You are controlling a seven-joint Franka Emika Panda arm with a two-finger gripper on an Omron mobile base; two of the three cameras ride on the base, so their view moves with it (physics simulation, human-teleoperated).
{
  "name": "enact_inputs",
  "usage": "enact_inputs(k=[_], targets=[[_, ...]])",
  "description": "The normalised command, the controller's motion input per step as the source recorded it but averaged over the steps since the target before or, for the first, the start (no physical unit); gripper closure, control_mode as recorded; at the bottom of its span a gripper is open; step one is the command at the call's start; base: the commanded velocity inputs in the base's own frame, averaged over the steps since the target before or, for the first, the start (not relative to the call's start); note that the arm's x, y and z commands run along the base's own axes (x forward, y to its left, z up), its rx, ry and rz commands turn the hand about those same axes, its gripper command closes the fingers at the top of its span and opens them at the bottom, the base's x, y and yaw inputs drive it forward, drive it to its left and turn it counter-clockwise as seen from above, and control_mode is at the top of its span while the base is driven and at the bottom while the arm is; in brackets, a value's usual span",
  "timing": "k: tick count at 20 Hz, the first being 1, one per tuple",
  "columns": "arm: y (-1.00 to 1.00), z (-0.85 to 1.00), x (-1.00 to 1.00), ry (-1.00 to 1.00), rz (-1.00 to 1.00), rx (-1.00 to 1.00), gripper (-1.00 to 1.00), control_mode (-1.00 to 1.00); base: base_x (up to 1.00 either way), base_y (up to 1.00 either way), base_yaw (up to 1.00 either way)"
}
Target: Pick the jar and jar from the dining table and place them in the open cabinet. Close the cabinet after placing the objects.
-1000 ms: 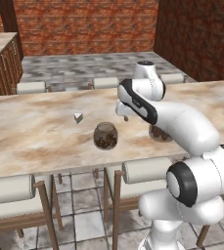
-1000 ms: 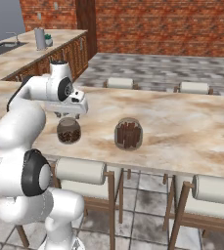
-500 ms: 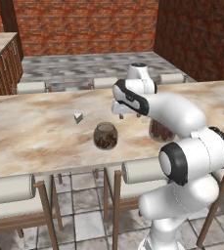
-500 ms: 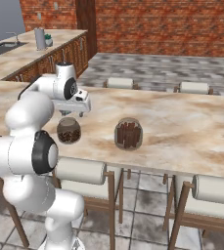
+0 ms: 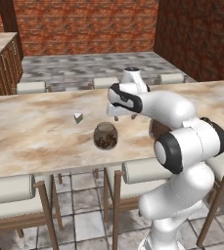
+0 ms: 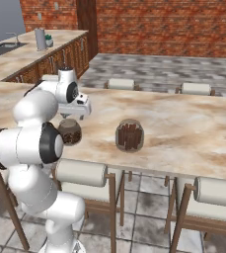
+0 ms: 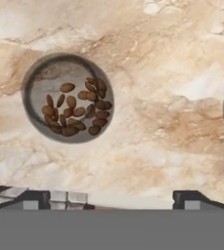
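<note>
The jar of dark brown beans (image 5: 105, 136) stands near the front edge of the marbled dining table (image 5: 30, 132). My gripper (image 5: 118, 111) hovers open above it, to the right and on the near side. From the right base view the arm partly covers this bean jar (image 6: 70, 132), below the gripper (image 6: 77, 111). The jar of brown sticks (image 6: 130, 135) stands to its right; in the left base view that second jar (image 5: 158, 129) is largely behind my arm. Looking down from the hand, the bean jar (image 7: 68, 97) lies up and left of the open gripper (image 7: 116, 200), not between the fingers. The cabinet is out of view.
A tiny white wedge (image 5: 78, 117) lies left of the bean jar. Cream-cushioned chairs (image 5: 8, 188) (image 6: 80, 172) line the near table edge, and more stand on the far side (image 6: 196, 88). A kitchen counter with a sink (image 6: 16, 54) runs along the far left.
My arm has swung and the gripper has drifted a little left, closer over the bean jar. The jaws stay open. Neither jar has moved.
</note>
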Motion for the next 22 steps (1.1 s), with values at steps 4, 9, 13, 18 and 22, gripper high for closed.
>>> enact_inputs(k=[4, 9, 13, 18, 22], targets=[[0.18, -0.34, 0.25, 0.00, 0.02, 0.00, -1.00, -1.00, 0.00, 0.00, 0.00], [0.12, -0.30, 0.35, 0.00, 0.01, 0.00, -1.00, -1.00, 0.00, 0.00, 0.00], [0.00, -0.22, 0.39, 0.01, 0.01, 0.00, -1.00, -1.00, 0.00, 0.00, 0.00], [0.00, -0.26, 0.36, 0.01, 0.01, 0.00, -1.00, -1.00, 0.00, 0.00, 0.00], [0.02, -0.27, 0.36, 0.01, 0.01, 0.00, -1.00, -1.00, 0.00, 0.00, 0.00]])
